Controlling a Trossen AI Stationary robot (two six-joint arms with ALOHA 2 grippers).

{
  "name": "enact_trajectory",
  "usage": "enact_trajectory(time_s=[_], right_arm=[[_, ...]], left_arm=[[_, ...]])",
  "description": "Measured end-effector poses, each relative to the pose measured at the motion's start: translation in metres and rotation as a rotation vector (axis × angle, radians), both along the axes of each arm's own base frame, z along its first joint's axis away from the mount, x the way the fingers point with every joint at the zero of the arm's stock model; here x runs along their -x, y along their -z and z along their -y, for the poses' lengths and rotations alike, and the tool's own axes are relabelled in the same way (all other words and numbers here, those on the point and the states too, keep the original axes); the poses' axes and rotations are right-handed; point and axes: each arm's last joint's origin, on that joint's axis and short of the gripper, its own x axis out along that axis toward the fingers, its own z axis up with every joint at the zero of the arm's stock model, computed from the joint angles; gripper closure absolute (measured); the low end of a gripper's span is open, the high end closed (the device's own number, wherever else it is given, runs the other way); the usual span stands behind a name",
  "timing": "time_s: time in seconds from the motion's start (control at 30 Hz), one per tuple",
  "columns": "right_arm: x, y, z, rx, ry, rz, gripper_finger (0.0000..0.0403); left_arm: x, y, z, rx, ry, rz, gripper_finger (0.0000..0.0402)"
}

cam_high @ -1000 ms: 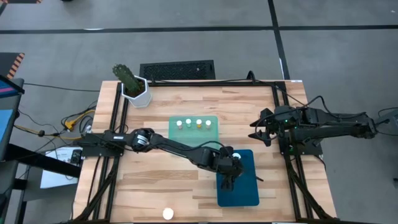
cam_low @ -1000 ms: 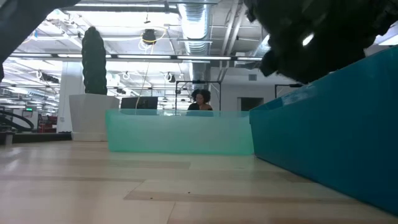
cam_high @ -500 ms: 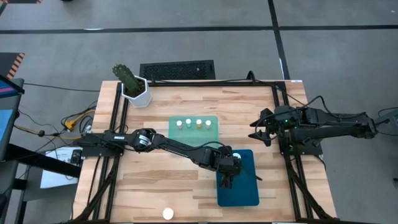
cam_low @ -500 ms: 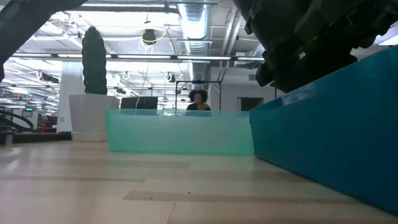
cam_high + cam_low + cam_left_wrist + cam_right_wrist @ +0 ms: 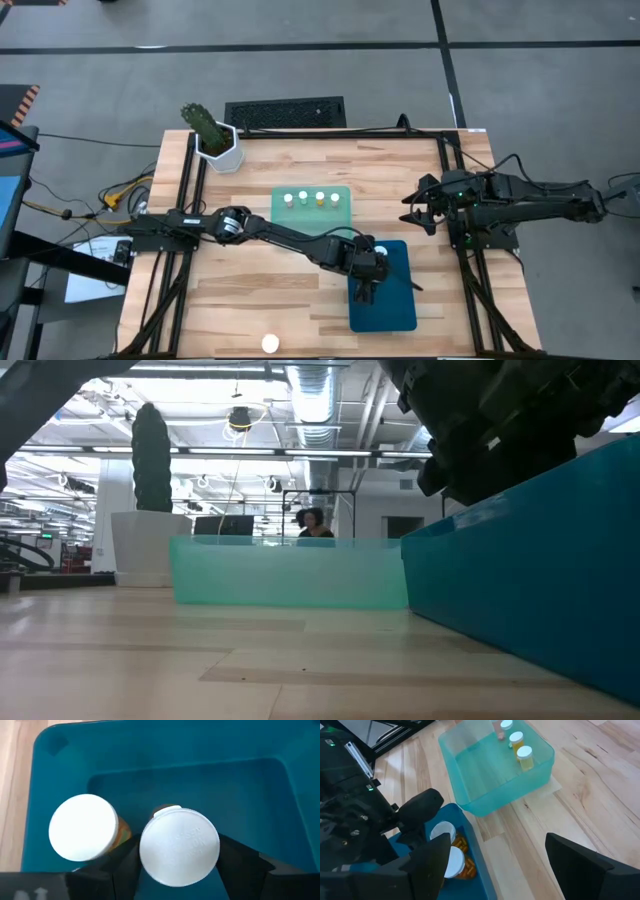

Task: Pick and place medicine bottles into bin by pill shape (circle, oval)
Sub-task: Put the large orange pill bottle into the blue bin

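- High view: the left hand (image 5: 364,285) reaches into the blue bin (image 5: 398,310); the right hand (image 5: 420,213) waits, fingers spread, at the bench (image 5: 250,290) edge. Four bottles (image 5: 311,198) stand in the green bin (image 5: 343,216); one bottle (image 5: 269,343) sits apart near the front edge.
- Low view: the left arm hangs over the blue bin's wall.
- Left wrist view: fingers (image 5: 239,858) clasp a capped bottle (image 5: 179,846) just beside another (image 5: 83,827). Letting go off-centre could tip the neighbour.
- Right wrist view: both bottles show inside the blue bin.
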Motion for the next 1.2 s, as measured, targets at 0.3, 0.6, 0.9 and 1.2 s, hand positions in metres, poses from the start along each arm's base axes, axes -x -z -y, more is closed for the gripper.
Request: enact_trajectory(time_s=[0.3,0.6,0.9,1.2], right_arm=[[0.0,0.0,0.0,0.0,0.0,0.001,0.0069],[0.0,0.0,0.0,0.0,0.0,0.001,0.0069],[0.0,0.0,0.0,-0.002,0.001,-0.001,0.0069],[0.0,0.0,0.0,-0.015,0.009,0.003,0.0069]], left_arm=[[-0.001,-0.001,0.0,-0.001,-0.005,0.009,0.0145],[0.003,-0.006,-0.001,0.008,-0.047,-0.007,0.0144],[0.017,-0.045,-0.003,-0.019,-0.077,-0.059,0.0144],[0.069,-0.117,0.012,-0.039,-0.111,-0.066,0.0144]])
